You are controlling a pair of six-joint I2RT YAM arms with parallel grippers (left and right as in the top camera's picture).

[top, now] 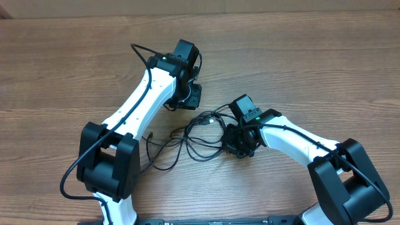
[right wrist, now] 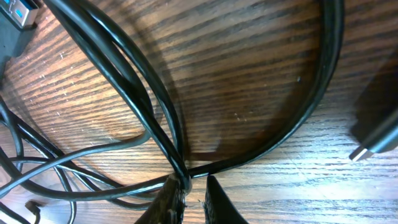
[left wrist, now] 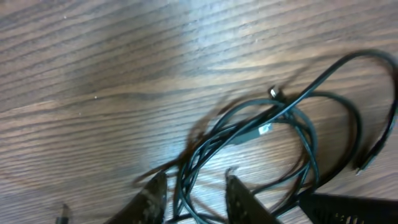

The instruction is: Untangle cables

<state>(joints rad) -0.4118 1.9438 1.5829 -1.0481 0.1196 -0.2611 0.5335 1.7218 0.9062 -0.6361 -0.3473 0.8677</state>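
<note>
Several cables (left wrist: pixel 273 118) lie tangled on the bench (top: pixel 312 62). Right end effector (right wrist: pixel 191 183) pinches a crossing; left end effector (left wrist: pixel 196 180) hovers narrowly parted well above the strands. Risk: pulling here may tighten the knot.

Overhead, both claws are hidden under their wrists, and the cables (top: pixel 194 134) pass out of sight beneath the right one. The left wrist view is blurred, but the left claw (left wrist: pixel 196 202) is clear of the strands beneath its fingers. The bottom edge cuts it and a small plug (left wrist: pixel 62 214). The right claw (right wrist: pixel 191 196) is cropped below; picture edges cut a blue plug (right wrist: pixel 18 18) and a silver-tipped plug (right wrist: pixel 376 140).
</note>
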